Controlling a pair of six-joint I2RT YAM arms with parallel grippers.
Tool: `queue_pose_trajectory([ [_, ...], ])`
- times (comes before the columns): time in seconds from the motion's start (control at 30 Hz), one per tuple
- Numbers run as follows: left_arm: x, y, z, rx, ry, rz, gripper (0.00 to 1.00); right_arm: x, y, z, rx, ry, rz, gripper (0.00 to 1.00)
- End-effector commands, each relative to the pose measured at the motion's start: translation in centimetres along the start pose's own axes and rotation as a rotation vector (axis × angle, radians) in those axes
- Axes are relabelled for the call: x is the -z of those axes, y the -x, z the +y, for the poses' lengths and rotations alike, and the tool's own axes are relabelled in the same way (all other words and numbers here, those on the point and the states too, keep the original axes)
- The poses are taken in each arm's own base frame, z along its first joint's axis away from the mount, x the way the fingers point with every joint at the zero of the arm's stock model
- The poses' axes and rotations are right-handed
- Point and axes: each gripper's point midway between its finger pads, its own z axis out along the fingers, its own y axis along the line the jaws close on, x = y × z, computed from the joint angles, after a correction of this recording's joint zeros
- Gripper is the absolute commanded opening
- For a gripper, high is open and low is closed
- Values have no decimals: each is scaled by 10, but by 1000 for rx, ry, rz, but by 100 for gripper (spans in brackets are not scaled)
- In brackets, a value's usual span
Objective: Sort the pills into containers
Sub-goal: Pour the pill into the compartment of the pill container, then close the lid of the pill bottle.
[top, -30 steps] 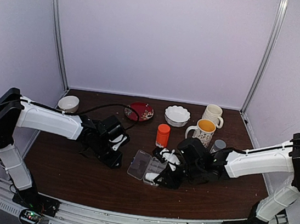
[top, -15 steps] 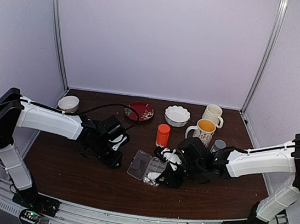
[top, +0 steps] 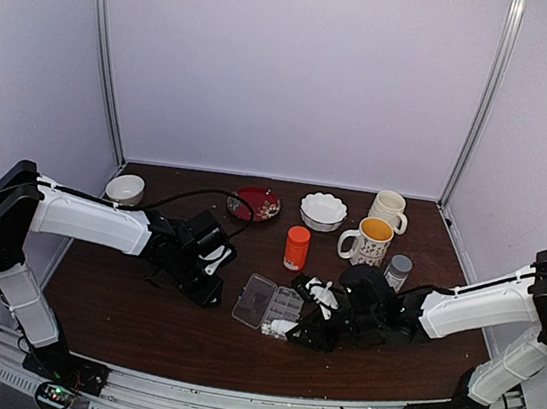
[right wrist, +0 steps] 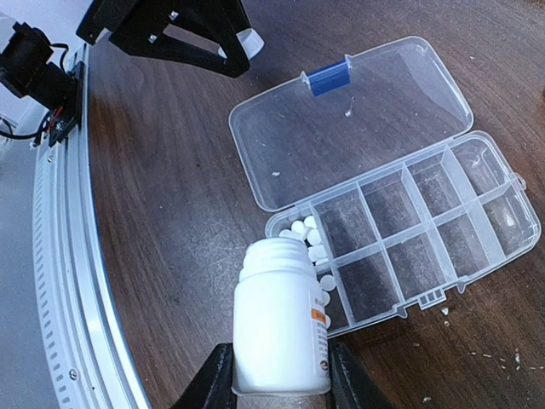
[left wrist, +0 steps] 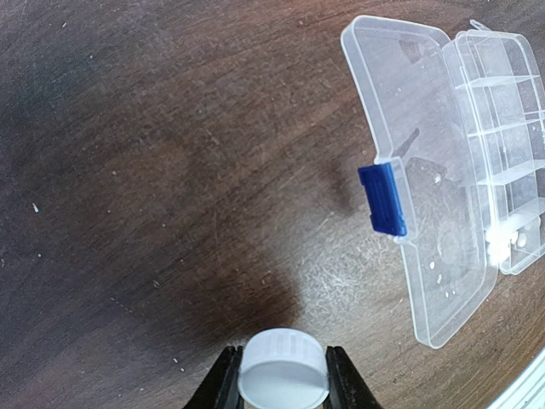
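The clear pill organizer [top: 259,301] lies open in the middle of the table, with its lid flat and a blue latch [left wrist: 383,198]. Several white pills [right wrist: 306,236] lie in its corner cell; the other cells [right wrist: 426,223] look bare. My right gripper [right wrist: 279,375] is shut on an uncapped white bottle [right wrist: 281,319], whose mouth is tipped over that corner cell. In the top view the bottle [top: 283,325] is at the organizer's near right corner. My left gripper [left wrist: 283,377] is shut on a white bottle cap [left wrist: 283,379], left of the organizer, just above the table.
An orange bottle [top: 296,247], two mugs [top: 375,240] [top: 390,209], a white bowl [top: 323,211], a red plate [top: 254,204], a small bowl [top: 124,188] and a grey canister [top: 398,269] stand behind. White crumbs [right wrist: 443,313] lie by the organizer.
My right arm has moved only slightly, keeping the bottle at the organizer's near corner. The grey canister is now uncovered. The left arm has not moved.
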Motion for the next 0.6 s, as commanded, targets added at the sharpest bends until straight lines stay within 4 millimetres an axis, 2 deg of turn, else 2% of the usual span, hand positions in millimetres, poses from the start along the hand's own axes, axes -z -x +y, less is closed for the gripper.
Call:
queue_pose_trajectory([
  [0.0,6,7,-4,-10,-3,-28,24,11,27,10,-28,85,-152,0],
  [0.17,14,10,-5,-10,-4,-39,24,22,33,7,-51,123,-222,0],
  [0.33,31,19,-2,-11,25,-70,24,43,43,17,-28,187,-327,0],
  [0.5,66,37,-7,-16,21,-118,24,72,64,32,15,237,-468,0],
  [0.57,86,45,-10,-19,14,-144,24,94,81,42,50,258,-557,0],
])
